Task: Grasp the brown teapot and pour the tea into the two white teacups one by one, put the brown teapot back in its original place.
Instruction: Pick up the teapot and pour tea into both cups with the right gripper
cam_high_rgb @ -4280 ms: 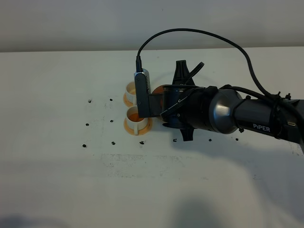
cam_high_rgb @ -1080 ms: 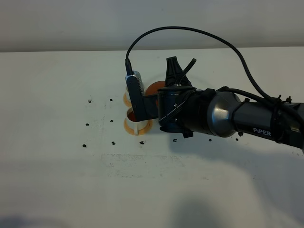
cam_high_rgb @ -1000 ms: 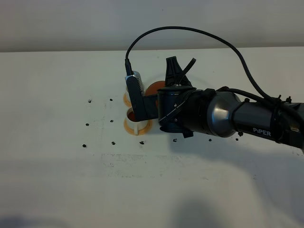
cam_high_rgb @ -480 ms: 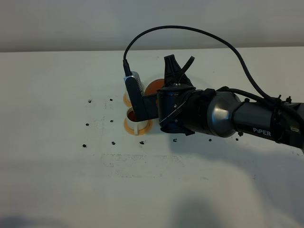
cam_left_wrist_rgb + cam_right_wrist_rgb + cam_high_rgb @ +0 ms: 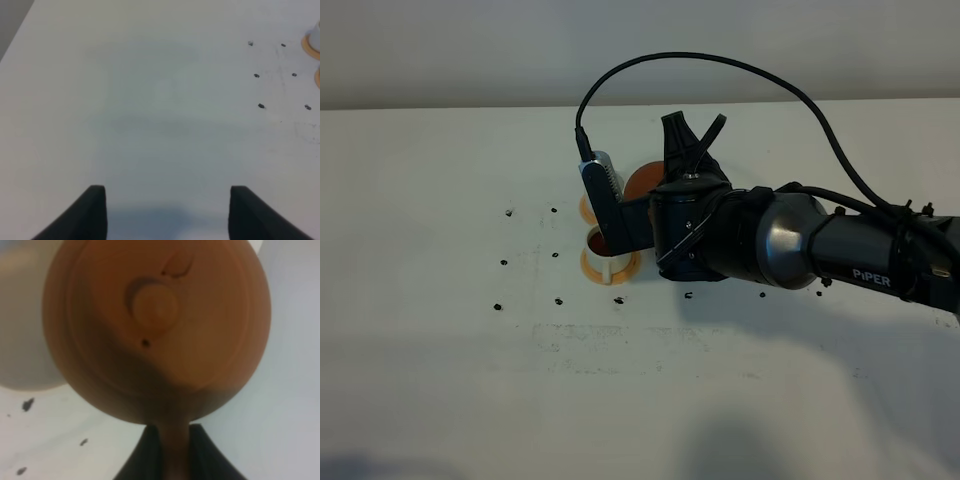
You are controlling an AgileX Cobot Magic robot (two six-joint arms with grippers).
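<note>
The left gripper [image 5: 167, 215] hangs over the white table [image 5: 150, 100], released, its two dark fingers [image 5: 95, 212] spread wide apart. A scatter of small black marks [image 5: 260, 105] dots the table in its wrist view.

In the overhead view those marks lie at 9 o'clock from the near cup [image 5: 608, 262]. This is a small white cup on an orange coaster [image 5: 625, 270], with dark reddish liquid showing inside. At 12 o'clock from it only a sliver of the far coaster [image 5: 585, 211] shows, because the wrist camera housing [image 5: 610, 200] covers the cup there.

The teapot [image 5: 642, 182] is at 1 o'clock from the near cup, just beside the housing. It shows as a reddish-brown round shape, partly hidden by the right arm [image 5: 790, 240].

The right gripper [image 5: 172, 455] is clenched on the teapot's stubby side handle [image 5: 172, 440]. Its wrist view shows the knobbed lid [image 5: 155, 307] facing the camera and the handle pinched between two dark fingers [image 5: 145, 455]. Whether the teapot touches the table cannot be told.
</note>
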